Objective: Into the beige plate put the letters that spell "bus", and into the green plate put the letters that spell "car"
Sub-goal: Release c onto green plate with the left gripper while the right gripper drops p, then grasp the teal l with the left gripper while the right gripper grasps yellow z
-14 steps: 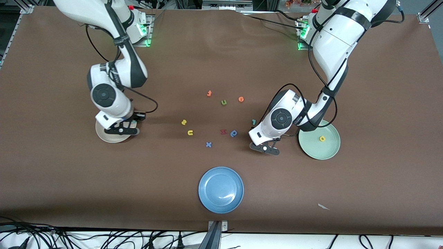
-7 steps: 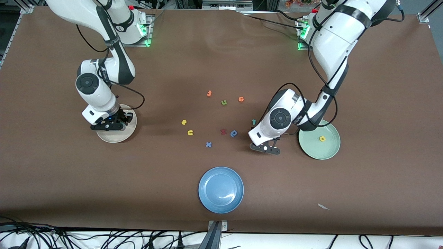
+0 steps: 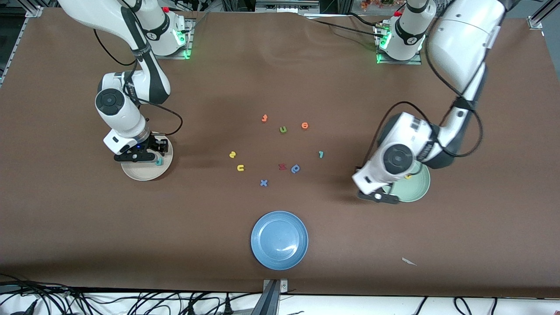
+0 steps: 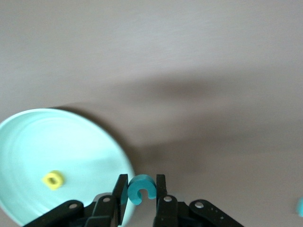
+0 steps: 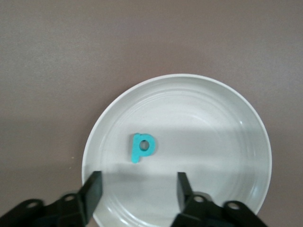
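Note:
My right gripper [image 3: 140,157] stands open over the beige plate [image 3: 144,176]; a teal "b" [image 5: 143,147] lies on the plate [image 5: 213,142] just clear of its fingers. My left gripper [image 4: 142,191] is shut on a teal "c" [image 4: 142,187] and hangs over the edge of the green plate [image 3: 415,190] on the side toward the table's middle. A yellow "a" [image 4: 52,179] lies in that plate [image 4: 61,142]. On the cloth lie a yellow "s" [image 3: 232,154], a yellow "u" [image 3: 240,167] and a thin teal "r" [image 3: 320,153].
Mid-table lie a green "u" [image 3: 283,129], two orange letters [image 3: 264,117] [image 3: 305,125], a red letter [image 3: 282,166], a dark blue "p" [image 3: 295,168] and a blue "x" [image 3: 263,183]. A blue plate [image 3: 279,239] sits nearest the front camera. A paper scrap [image 3: 408,261] lies near the front edge.
My right gripper opened and the teal "b" now lies on the beige plate. My left gripper rose from the cloth beside the "r" and carried the teal "c" to the green plate's edge.

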Controlling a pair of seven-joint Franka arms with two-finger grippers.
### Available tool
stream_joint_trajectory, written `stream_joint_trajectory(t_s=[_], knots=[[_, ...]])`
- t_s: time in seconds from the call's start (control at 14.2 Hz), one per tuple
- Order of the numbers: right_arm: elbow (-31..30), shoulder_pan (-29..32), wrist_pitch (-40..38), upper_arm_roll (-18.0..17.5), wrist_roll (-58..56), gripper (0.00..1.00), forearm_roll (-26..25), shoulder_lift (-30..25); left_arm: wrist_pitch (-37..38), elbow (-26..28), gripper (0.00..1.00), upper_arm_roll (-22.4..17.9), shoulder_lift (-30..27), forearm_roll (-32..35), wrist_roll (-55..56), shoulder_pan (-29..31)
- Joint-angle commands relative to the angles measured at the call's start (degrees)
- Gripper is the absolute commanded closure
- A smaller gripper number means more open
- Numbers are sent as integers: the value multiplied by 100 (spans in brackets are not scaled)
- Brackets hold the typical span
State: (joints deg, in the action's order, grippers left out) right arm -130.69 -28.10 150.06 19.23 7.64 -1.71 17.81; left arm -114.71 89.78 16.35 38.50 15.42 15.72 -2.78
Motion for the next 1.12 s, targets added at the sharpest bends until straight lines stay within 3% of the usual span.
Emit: stream_joint_trajectory(t_s=[0.0,0.07,0.14,0.21,0.28,0.56,0.77,1.05], knots=[[139,-38,-266,-156,359,0,459,-137,11,145,87,43,113,171,-358,294],[166,-47,-267,-304,649,0,601,-128,10,137,83,43,157,163,-377,313],[271,-64,-275,-480,1078,0,680,-111,-7,137,61,43,192,163,-368,313],[359,-64,-275,-656,1613,0,690,-85,-7,111,19,43,236,163,-342,287],[499,-73,-310,-840,2140,0,690,-41,-7,102,0,43,219,163,-307,286],[1350,-152,-757,-1404,3838,0,690,459,98,119,0,331,18,31,69,225],[2080,-424,-1154,-1440,4780,0,690,986,283,145,5,982,87,-66,992,164],[2407,-583,-1137,-1448,5169,1,681,1479,30,137,16,1080,175,-302,1248,-354]])
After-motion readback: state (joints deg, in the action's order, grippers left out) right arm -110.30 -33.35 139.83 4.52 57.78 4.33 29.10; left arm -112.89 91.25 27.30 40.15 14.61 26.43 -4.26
